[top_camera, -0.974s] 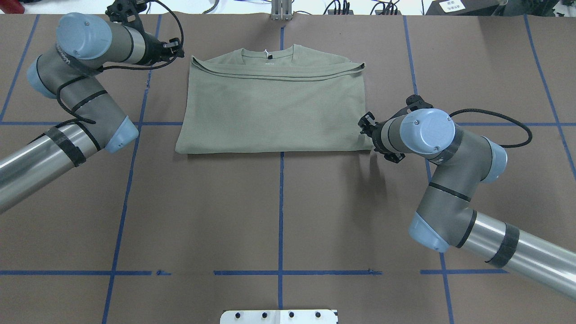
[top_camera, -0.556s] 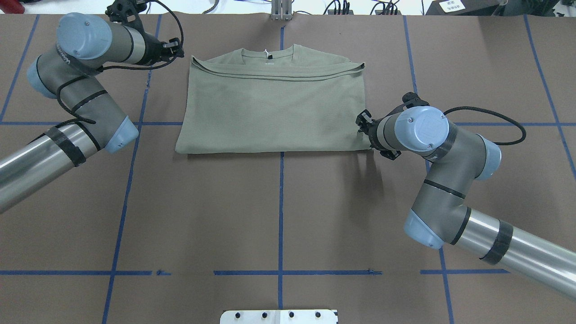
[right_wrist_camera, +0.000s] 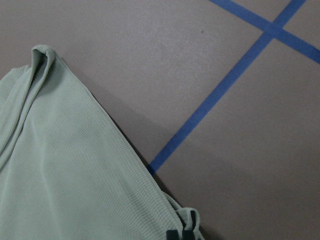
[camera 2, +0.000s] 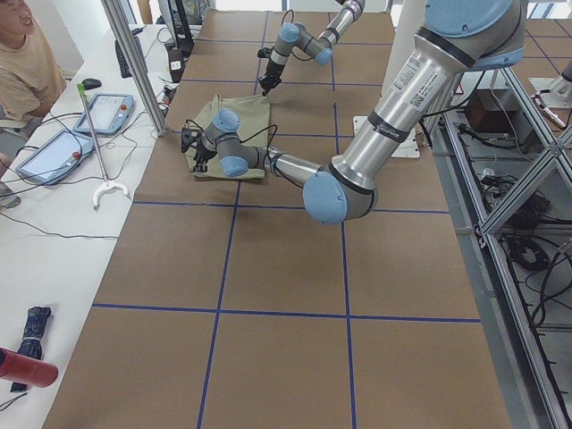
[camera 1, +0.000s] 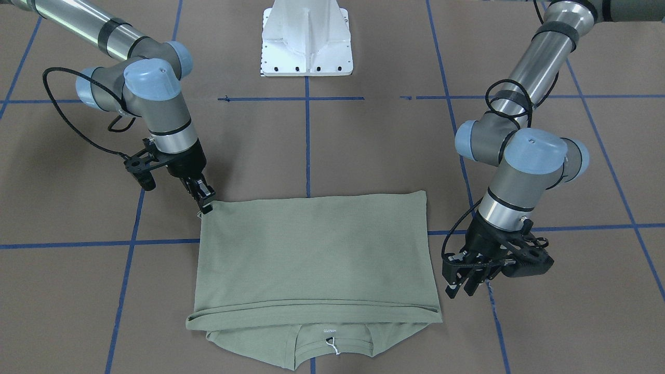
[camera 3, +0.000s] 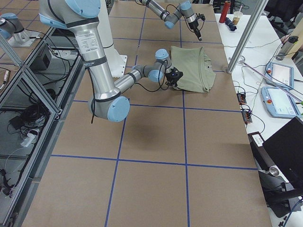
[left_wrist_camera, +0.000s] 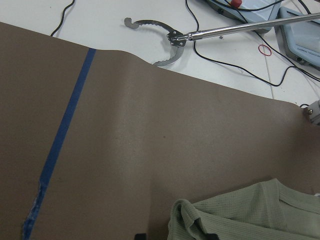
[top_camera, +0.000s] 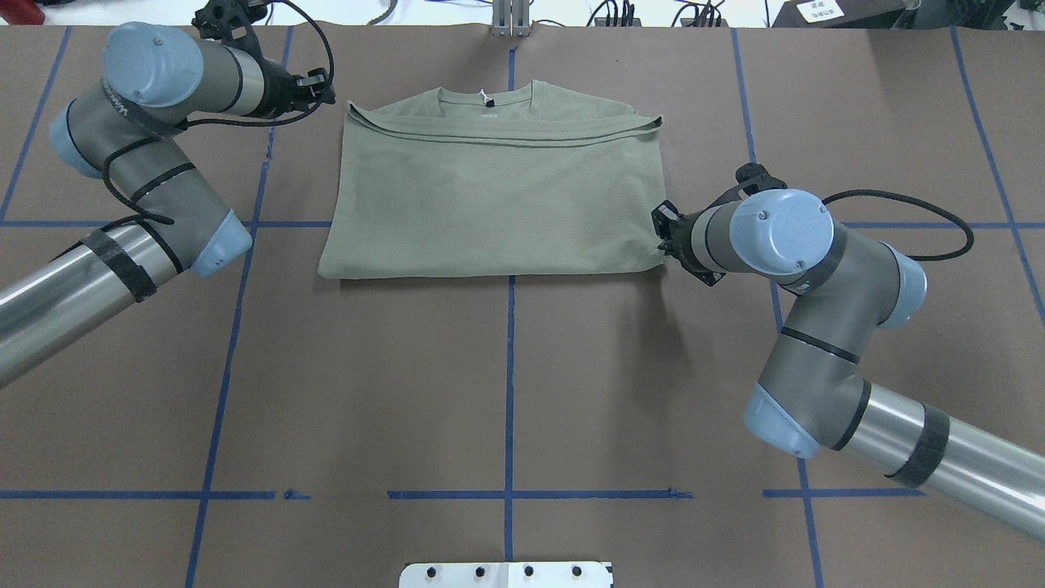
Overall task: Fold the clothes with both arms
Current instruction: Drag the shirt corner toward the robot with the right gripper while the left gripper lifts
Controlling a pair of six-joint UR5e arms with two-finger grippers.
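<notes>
The sage-green shirt (top_camera: 498, 188) lies folded flat as a rectangle, with the collar and white label (camera 1: 328, 343) at the far edge. My right gripper (camera 1: 207, 203) sits at the shirt's near right corner. In the right wrist view its fingertips (right_wrist_camera: 172, 234) stand close together with cloth bunched at them, so it is shut on that corner (right_wrist_camera: 190, 220). It also shows in the overhead view (top_camera: 663, 230). My left gripper (camera 1: 461, 290) is open beside the shirt's far left corner (left_wrist_camera: 185, 210). Its spread fingertips (left_wrist_camera: 141, 236) are above the table, with no cloth between them.
The brown table cover carries a blue tape grid (top_camera: 509, 384). The white pedestal base (camera 1: 306, 41) stands at the robot's side. A grabber tool (left_wrist_camera: 170, 40), cables and tablets (camera 2: 54, 152) lie on the white bench past the far edge, where a person (camera 2: 27, 54) sits.
My right arm has shifted slightly at the shirt's near right corner, and that corner has drawn in a little. The left arm has not moved.
</notes>
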